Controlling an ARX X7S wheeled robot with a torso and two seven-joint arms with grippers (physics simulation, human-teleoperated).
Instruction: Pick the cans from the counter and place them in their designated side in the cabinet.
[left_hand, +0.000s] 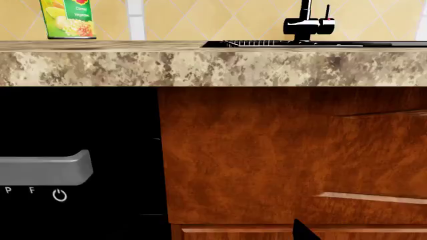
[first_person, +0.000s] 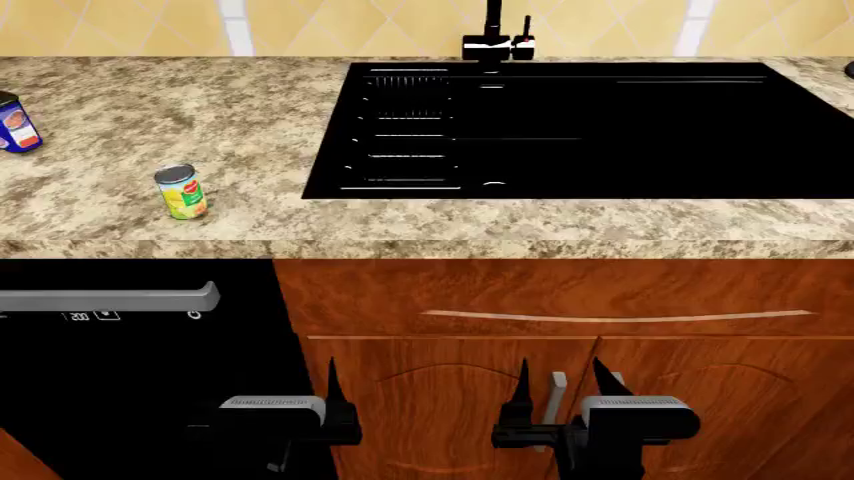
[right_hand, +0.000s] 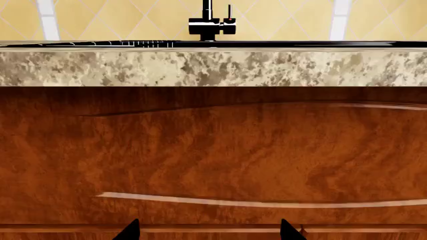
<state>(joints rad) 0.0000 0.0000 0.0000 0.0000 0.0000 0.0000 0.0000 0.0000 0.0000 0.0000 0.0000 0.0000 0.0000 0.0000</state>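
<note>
Two cans stand on the granite counter (first_person: 240, 110). The blue can (first_person: 14, 122) is at the far left edge and the yellow-green can (first_person: 182, 191) stands nearer the front; the left wrist view also shows the yellow-green can (left_hand: 67, 20). Both grippers hang low in front of the closed wooden cabinet (first_person: 441, 390). My left gripper (first_person: 290, 388) is open at the cabinet's left edge; only one fingertip (left_hand: 303, 231) shows, the other is lost against black. My right gripper (first_person: 566, 385) (right_hand: 209, 230) is open, its fingers either side of a silver door handle (first_person: 557, 392), holding nothing.
A black sink (first_person: 561, 130) with a dark faucet (first_person: 497, 40) is set into the counter at the right. A black appliance with a long silver handle (first_person: 107, 298) stands left of the cabinet. The counter's thick front edge (left_hand: 213, 67) overhangs above both grippers.
</note>
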